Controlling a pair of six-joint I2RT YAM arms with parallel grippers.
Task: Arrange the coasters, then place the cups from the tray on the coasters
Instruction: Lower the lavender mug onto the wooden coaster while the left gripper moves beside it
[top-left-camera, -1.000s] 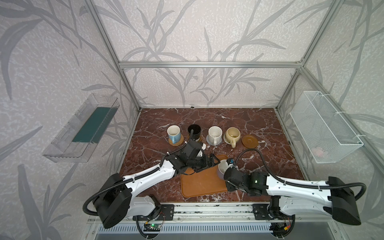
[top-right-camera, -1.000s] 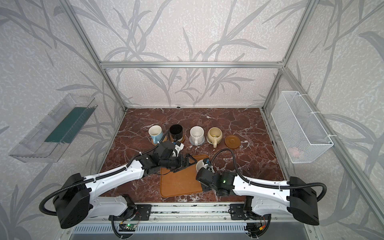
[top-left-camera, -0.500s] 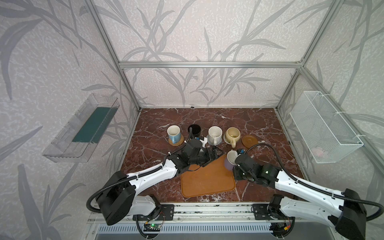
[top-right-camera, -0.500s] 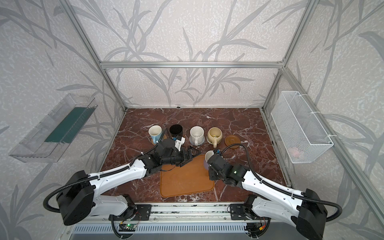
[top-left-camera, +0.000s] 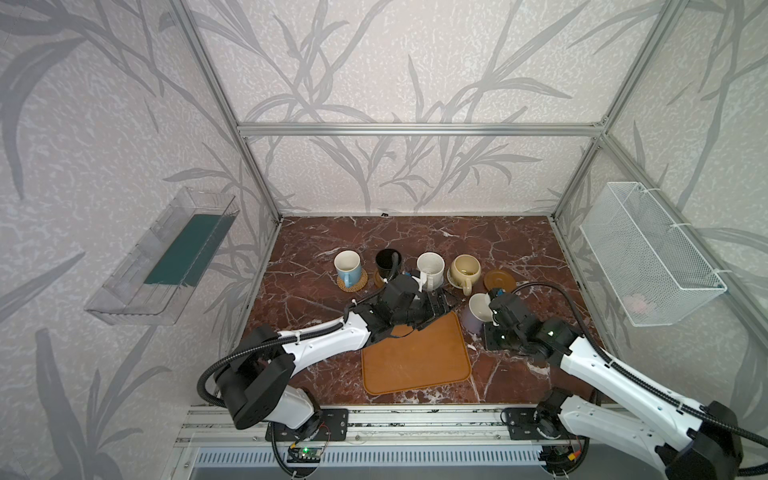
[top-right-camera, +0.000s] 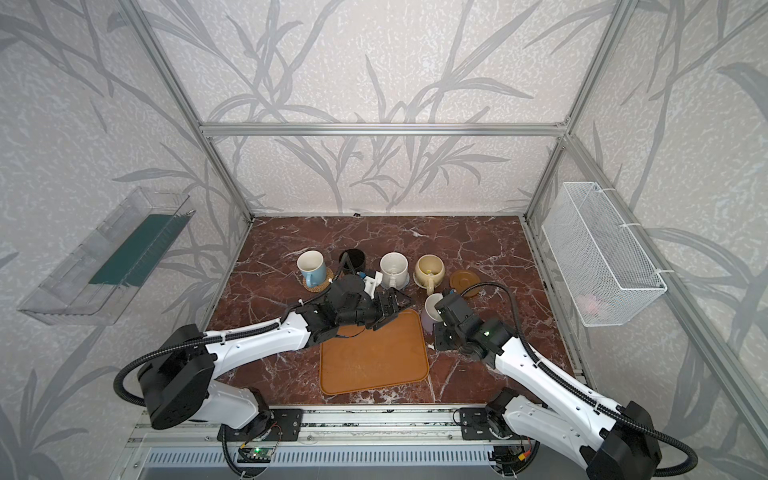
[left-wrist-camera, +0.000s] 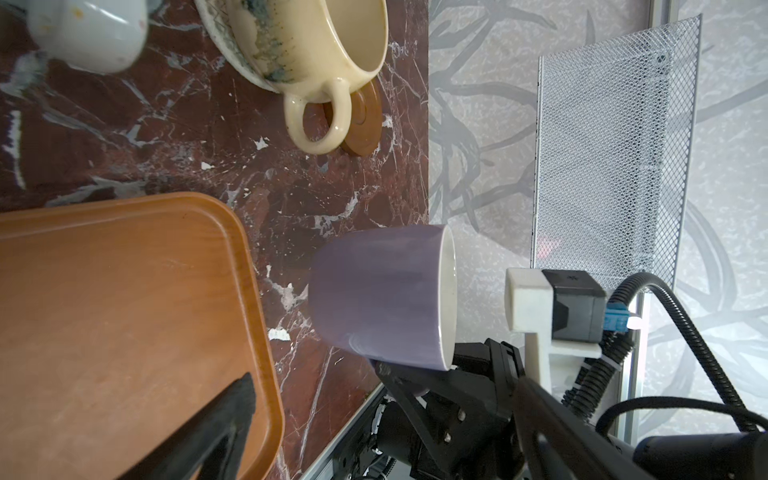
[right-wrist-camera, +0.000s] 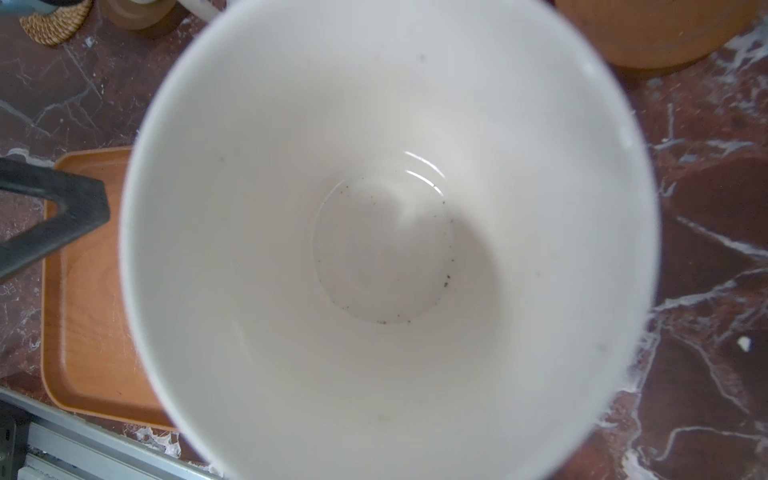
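My right gripper is shut on the lavender cup, which hangs tilted off the table, right of the tray. Its white inside fills the right wrist view and hides the fingers. An empty brown coaster lies just beyond it. The blue cup, black cup, white cup and cream cup stand in a row on coasters. My left gripper is open over the tray's far edge, holding nothing.
A white wire basket hangs on the right wall. On the left wall sits a clear plastic bin. Aluminium frame posts stand at the corners of the marble table. A metal rail runs along the front edge.
My right gripper has lifted the lavender cup off the tray's far right corner and carried it back and to the right, toward the empty brown coaster. The left gripper has edged slightly right.
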